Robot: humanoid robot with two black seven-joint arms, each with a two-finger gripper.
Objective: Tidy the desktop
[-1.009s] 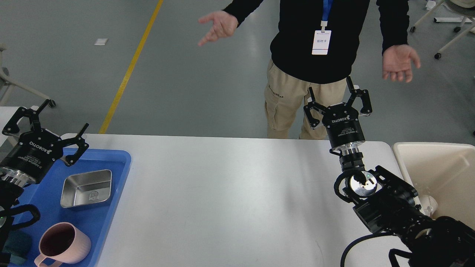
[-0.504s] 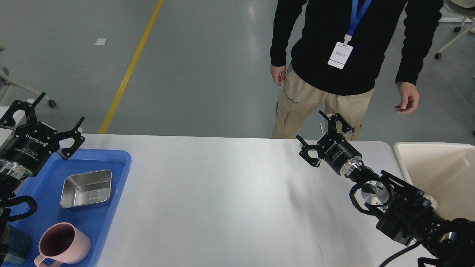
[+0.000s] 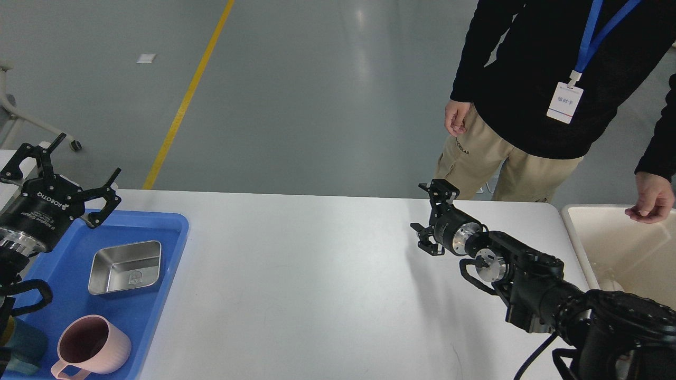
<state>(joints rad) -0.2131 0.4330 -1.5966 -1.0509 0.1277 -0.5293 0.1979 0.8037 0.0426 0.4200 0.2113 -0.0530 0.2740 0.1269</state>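
The desktop (image 3: 317, 274) is a wide white tabletop with rounded corners, and its middle is bare. My left gripper (image 3: 74, 163) is open and empty, and hovers over the far left corner of a blue tray (image 3: 171, 232). My right gripper (image 3: 422, 214) is open and empty. It lies low over the right part of the desktop, with its fingers pointing left.
The blue tray holds a steel rectangular tin (image 3: 125, 266), a pink mug (image 3: 92, 345) and a dark teal item (image 3: 24, 343). A cream bin (image 3: 607, 237) stands at the right edge. A person (image 3: 528, 105) stands behind the far right edge with one hand (image 3: 649, 198) at the bin's rim.
My right gripper has come down from upright and turned to point left, low over the table. The person has stepped to the right. My left gripper has barely moved.
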